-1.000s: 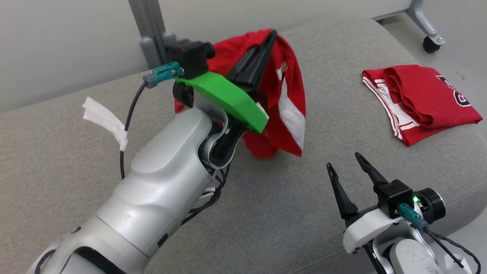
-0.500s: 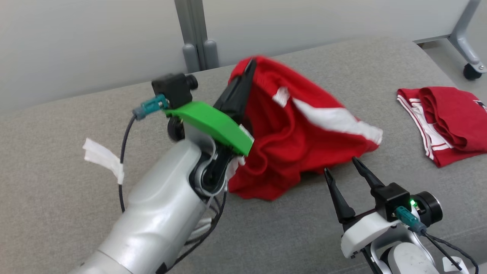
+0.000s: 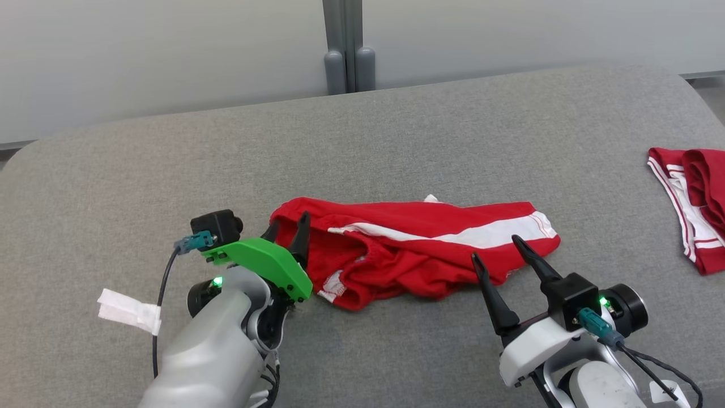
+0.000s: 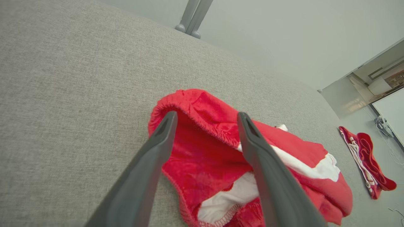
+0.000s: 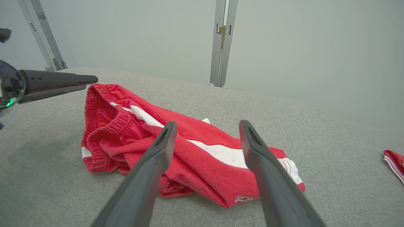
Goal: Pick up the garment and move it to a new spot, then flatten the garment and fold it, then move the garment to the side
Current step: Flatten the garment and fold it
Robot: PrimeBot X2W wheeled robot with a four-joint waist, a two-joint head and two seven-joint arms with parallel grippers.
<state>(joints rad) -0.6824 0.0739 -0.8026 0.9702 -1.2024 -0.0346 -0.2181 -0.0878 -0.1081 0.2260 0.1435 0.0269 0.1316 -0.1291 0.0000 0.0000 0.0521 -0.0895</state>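
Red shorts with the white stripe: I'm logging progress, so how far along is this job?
Done, apparently: the move, since the crumpled red white-striped shorts lie ungripped on the grey fabric cushion. In hand: left gripper open at the waistband, right gripper open near the leg hem. Left: flattening, folding, moving aside.

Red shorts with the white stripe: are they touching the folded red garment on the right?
Apart. The head view shows bare grey cushion between the red white-striped shorts and the folded red garment.
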